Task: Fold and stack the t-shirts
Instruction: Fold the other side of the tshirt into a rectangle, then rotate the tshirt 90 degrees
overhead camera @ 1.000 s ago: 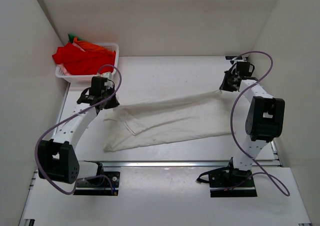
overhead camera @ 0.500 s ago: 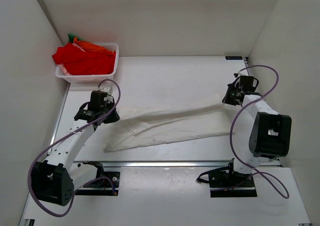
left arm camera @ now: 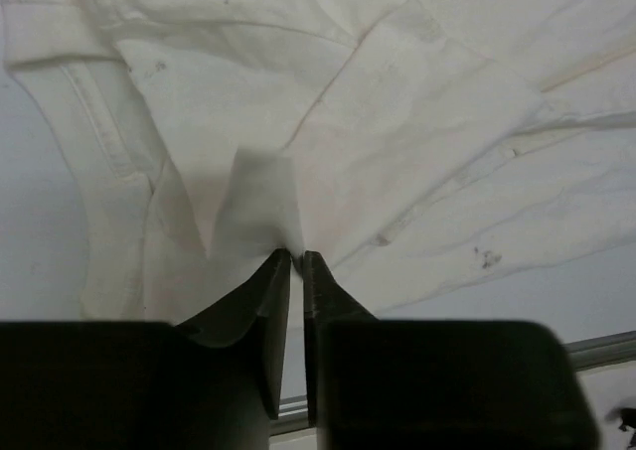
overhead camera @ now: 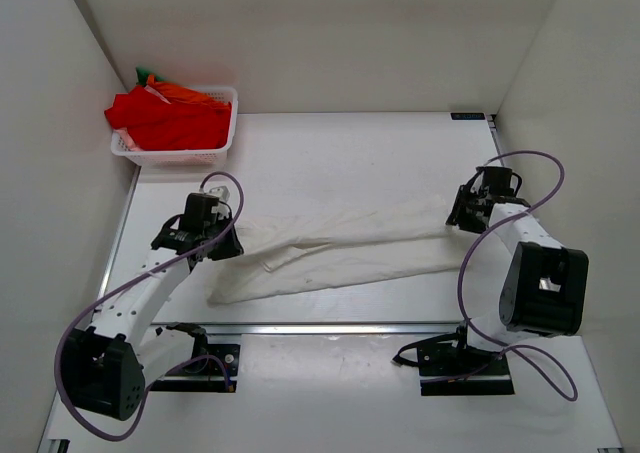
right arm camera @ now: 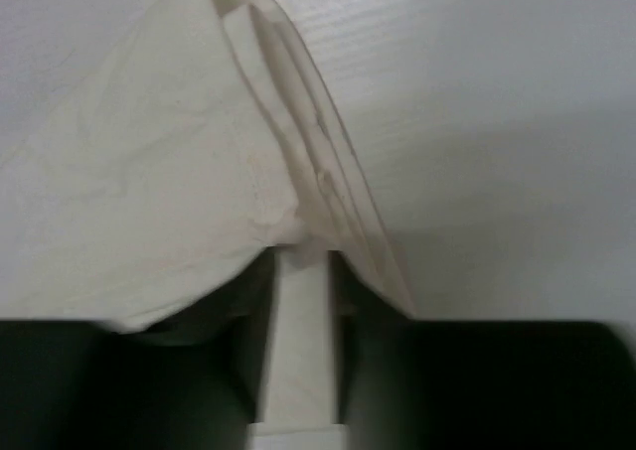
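Observation:
A large white t-shirt (overhead camera: pixel 340 248) lies stretched across the table between the two arms. My left gripper (overhead camera: pixel 228 241) is shut on its left end; in the left wrist view the gripper (left arm camera: pixel 295 256) pinches a peak of the cloth (left arm camera: pixel 397 142), which bears a tiny dark speck (left arm camera: pixel 487 259). My right gripper (overhead camera: pixel 452 209) is opening at the shirt's right end; in the right wrist view the gripper (right arm camera: pixel 300 251) is at a bunched hem of the cloth (right arm camera: pixel 149 192). Red, orange and green t-shirts (overhead camera: pixel 165 113) are heaped in the basket at the back left.
A white lattice basket (overhead camera: pixel 180 153) stands in the back left corner. White walls close the table on the left, back and right. A metal rail (overhead camera: pixel 350 327) runs along the near edge, by the arm bases.
Both grippers have moved toward the near edge, pulling the white shirt with them. The shirt now lies lower on the table and more narrowly gathered.

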Controlling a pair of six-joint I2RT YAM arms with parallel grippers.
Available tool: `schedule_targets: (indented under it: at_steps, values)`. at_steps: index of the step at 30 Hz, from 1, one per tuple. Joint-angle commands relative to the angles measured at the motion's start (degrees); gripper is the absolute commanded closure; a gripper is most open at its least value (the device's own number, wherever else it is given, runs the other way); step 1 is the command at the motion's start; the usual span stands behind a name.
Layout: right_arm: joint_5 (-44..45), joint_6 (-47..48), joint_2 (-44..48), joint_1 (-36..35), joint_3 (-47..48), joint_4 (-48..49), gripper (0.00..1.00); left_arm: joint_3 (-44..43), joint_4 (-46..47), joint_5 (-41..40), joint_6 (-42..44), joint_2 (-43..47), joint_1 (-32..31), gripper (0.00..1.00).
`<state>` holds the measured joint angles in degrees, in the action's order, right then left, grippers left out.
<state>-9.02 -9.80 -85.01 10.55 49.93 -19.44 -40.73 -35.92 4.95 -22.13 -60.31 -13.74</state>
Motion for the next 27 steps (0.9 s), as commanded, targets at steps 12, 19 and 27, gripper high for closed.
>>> schedule_targets:
  at_steps: [12, 19, 27]
  values:
    - [-1.3, -0.3, 2.6, -5.5, 6.9, 0.5, 0.57, -3.5, 2.6, -4.3, -3.5, -5.6, -4.5, 0.71]
    - [-2.6, 0.1, -11.9, -8.8, 15.4, -3.3, 0.63, -6.1, 6.7, -8.6, -6.8, -21.0, -6.0, 0.78]
    - [3.3, -9.6, -13.6, -12.7, 11.1, -15.5, 0.78, -34.4, 0.4, -11.9, -4.5, -47.4, -9.3, 0.86]
